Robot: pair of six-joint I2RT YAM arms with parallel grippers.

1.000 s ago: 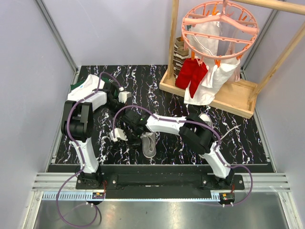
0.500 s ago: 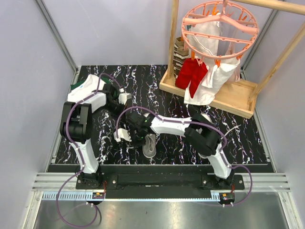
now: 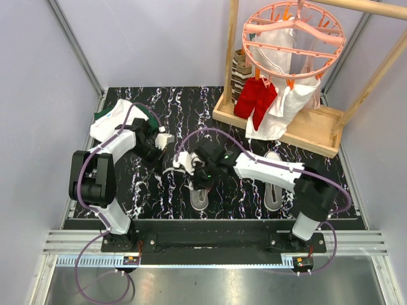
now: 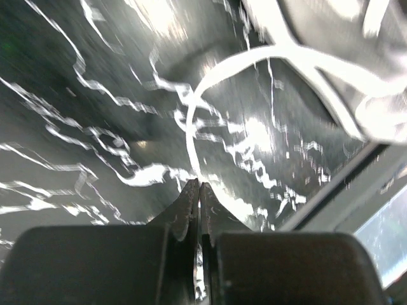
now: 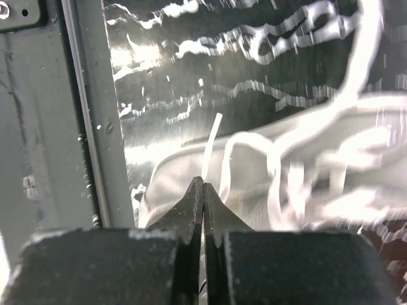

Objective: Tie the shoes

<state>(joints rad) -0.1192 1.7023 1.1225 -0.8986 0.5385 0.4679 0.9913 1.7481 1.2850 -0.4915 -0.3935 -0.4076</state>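
Observation:
Two grey canvas sneakers with white soles stand near the table's front edge: the left shoe (image 3: pixel 200 192) and the right shoe (image 3: pixel 275 182). My left gripper (image 3: pixel 169 165) is just left of the left shoe, low over the table. In the left wrist view it (image 4: pixel 199 184) is shut on a white lace (image 4: pixel 189 121) that curves up to the shoe (image 4: pixel 331 38). My right gripper (image 3: pixel 198 176) is over the left shoe's back part. In the right wrist view it (image 5: pixel 203 182) is shut on a lace end (image 5: pixel 212 138) above the shoe (image 5: pixel 191 171).
A wooden drying rack (image 3: pixel 280 124) with a pink round hanger (image 3: pixel 294 32), white clothes and a red cloth (image 3: pixel 255 101) stands at the back right. Folded white and green clothes (image 3: pixel 109 118) lie at the back left. A metal rail (image 5: pixel 89 127) runs along the table's front.
My right arm has swung right, uncovering the right shoe, and its gripper has moved from left of the left shoe to over it. My left arm's elbow has dropped outward to the left.

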